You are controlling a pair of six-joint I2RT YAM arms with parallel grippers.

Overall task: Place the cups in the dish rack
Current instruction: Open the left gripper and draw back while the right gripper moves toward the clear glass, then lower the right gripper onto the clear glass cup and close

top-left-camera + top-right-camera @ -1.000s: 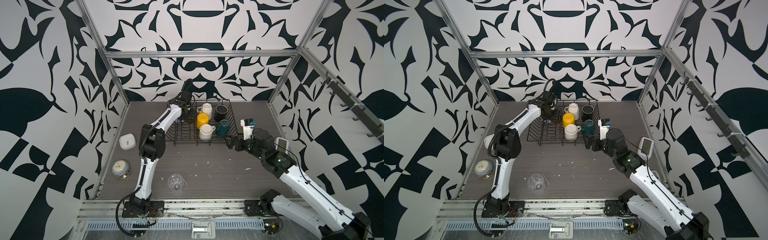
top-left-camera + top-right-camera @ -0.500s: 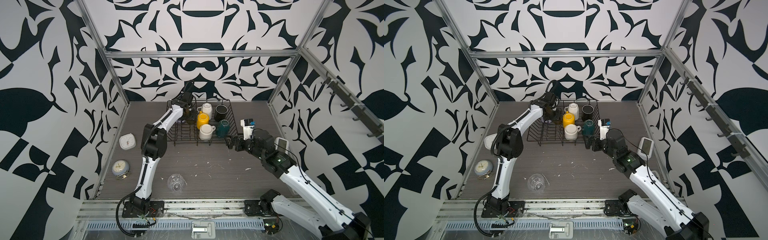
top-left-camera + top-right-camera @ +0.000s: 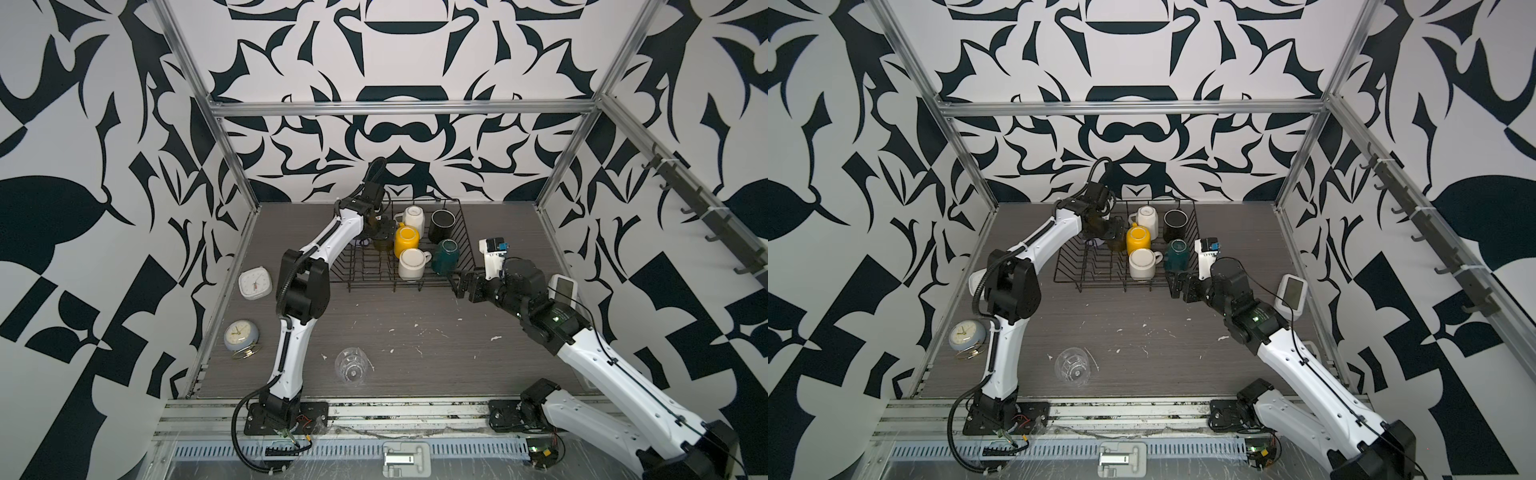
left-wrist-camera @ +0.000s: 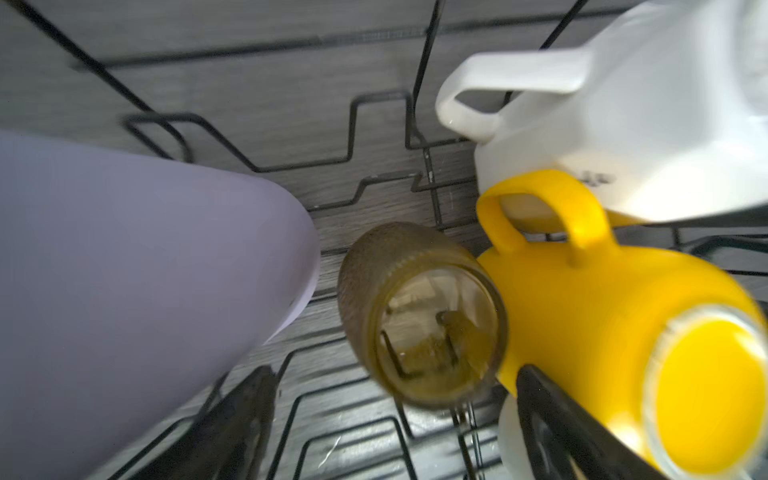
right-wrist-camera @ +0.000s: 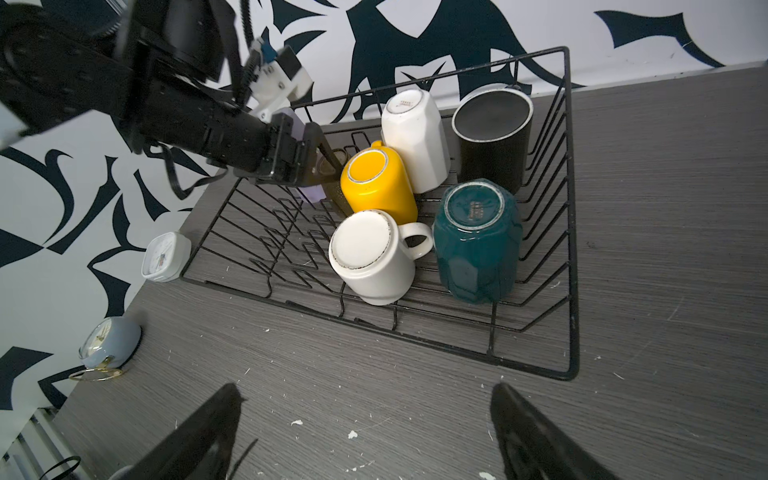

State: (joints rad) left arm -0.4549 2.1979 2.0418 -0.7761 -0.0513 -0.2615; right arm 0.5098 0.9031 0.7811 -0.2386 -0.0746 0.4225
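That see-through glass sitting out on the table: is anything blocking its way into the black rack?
Nothing visible. Only bare table with white flecks lies between the clear glass and the dish rack. The rack's near left slots stand free; the mugs crowd its right half.

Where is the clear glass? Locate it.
In both top views the clear glass sits near the front edge of the table, left of centre, outside the dish rack.

Bright, even light fills both top views, with soft shadows and bowed edges. The left wrist view is blurred up close; the yellow mug (image 4: pixel 602 324) glares at its base.
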